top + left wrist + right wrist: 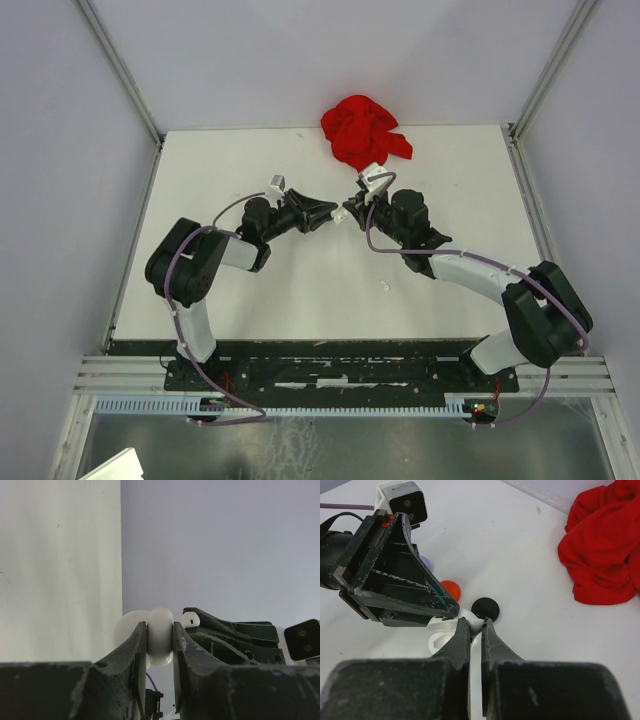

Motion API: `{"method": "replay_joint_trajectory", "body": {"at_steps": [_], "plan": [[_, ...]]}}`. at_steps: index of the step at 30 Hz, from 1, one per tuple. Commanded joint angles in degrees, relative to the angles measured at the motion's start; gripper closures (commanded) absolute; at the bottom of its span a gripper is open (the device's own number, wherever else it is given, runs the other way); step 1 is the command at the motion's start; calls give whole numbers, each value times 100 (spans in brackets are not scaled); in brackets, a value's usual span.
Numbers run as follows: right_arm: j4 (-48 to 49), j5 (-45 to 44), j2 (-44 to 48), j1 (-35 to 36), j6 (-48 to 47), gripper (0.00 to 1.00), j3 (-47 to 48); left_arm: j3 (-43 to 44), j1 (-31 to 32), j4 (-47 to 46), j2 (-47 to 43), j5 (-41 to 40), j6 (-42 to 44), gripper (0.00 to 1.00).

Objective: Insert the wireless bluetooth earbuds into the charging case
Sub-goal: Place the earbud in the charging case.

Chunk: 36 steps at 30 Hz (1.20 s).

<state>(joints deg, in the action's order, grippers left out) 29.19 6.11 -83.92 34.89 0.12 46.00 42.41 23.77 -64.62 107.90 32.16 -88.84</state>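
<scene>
My left gripper [160, 626] is shut on the white charging case [161, 640], holding it above the table. In the right wrist view the case [441, 629] shows its open cavity below the left gripper's fingers [400, 580]. My right gripper [476, 622] is shut on a white earbud [483, 625], right at the case's edge. Seen from the left wrist, that earbud [190, 619] sits at the tip of the right gripper's fingers [225, 630], beside the case. From above, both grippers [325, 212] [352, 210] meet at the case [340, 215] mid-table.
A crumpled red cloth [362, 130] lies at the table's far edge. A red disc [451, 587], a black disc [485, 608] and a partly hidden lilac disc [425, 560] lie under the grippers. A tiny white piece [383, 287] rests nearer the front.
</scene>
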Motion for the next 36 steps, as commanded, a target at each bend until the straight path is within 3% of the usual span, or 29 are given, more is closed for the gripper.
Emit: {"method": "replay_joint_trajectory", "body": {"at_steps": [1,36], "plan": [[318,7,-50,40,-82,99,49,20,29,-381,-205,156,-222,97],[149,181,34,135,-124,99,-48,254,31,-587,-46,106,-474,97]]}}
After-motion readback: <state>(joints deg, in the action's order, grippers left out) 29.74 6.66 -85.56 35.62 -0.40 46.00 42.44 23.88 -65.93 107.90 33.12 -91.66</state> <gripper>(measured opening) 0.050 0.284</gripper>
